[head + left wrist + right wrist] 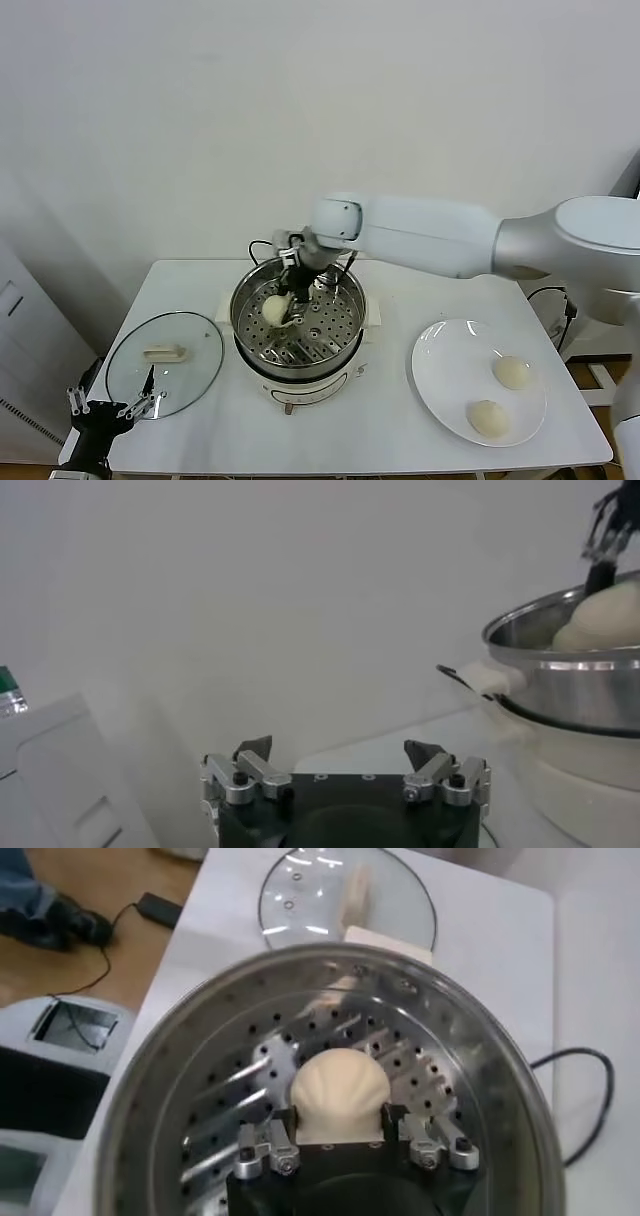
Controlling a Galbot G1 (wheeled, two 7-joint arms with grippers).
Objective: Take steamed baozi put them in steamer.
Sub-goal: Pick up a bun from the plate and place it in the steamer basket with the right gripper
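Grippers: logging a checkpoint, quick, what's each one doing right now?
Left gripper: open, empty, parked beside the table.
Right gripper: inside the round shiny steel steamer, jaws around a round cream-white bun; grip or release cannot be told.

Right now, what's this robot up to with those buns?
It is moving buns from the plate into the steamer. The right gripper is down inside the pot with one bun between its fingers, over the perforated floor. Two more buns wait on the plate at the right. The left gripper sits open and idle at the table's left edge, beside the glass lid.
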